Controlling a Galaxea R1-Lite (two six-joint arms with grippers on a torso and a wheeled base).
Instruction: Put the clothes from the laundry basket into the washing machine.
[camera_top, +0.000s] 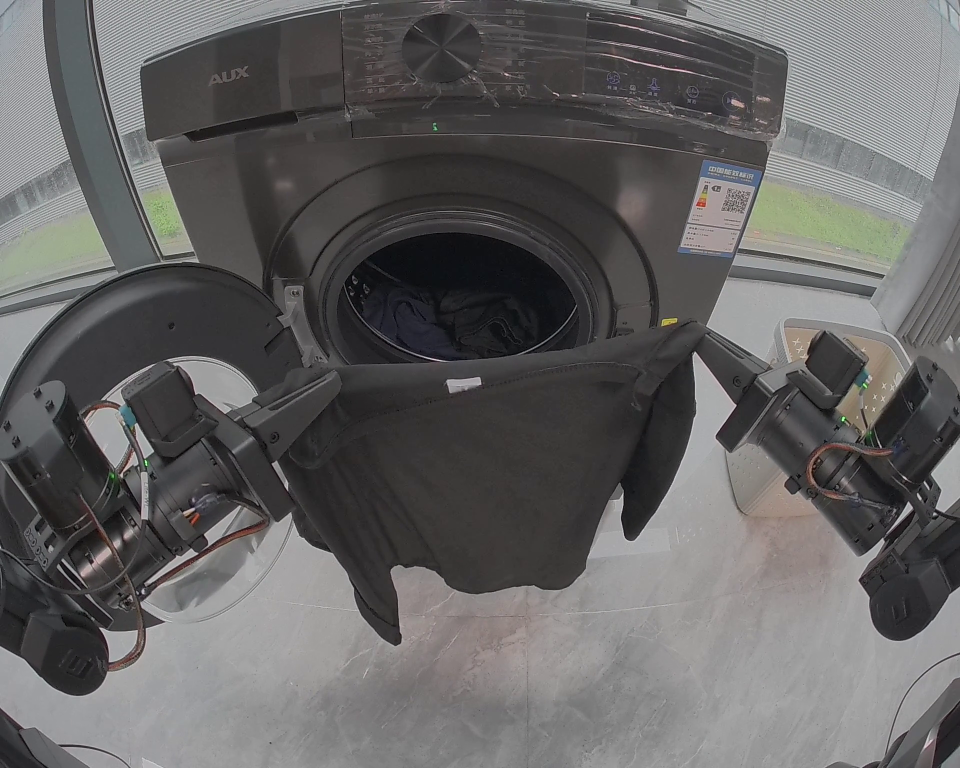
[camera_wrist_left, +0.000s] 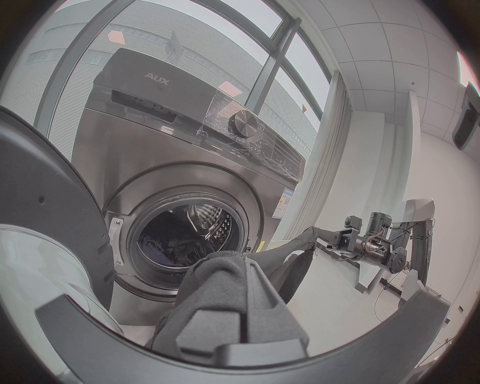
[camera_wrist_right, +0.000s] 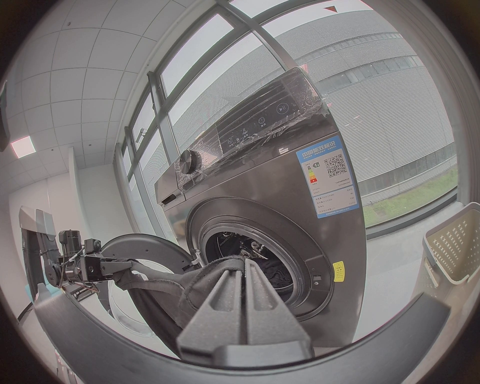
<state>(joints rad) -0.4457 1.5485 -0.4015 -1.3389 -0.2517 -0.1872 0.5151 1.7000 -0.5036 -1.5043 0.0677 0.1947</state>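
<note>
Head view: left gripper (camera_top: 328, 382) and right gripper (camera_top: 702, 340) both clamped tight on a dark grey t-shirt (camera_top: 480, 470), stretched out in front of the grey metal washing machine (camera_top: 250, 190).

The grey metal washing machine (camera_top: 230, 190) has a short silver word (camera_top: 228, 76) at 10 o'clock from its round door hole. A blue-and-white paper sticker (camera_top: 720, 208) with a square code sits at 2 o'clock, and a small yellow sticker (camera_top: 668, 323) at 3 o'clock. A little white tag (camera_top: 463, 384), too small to read, sits on the dark grey cloth shirt (camera_top: 480, 480).
</note>
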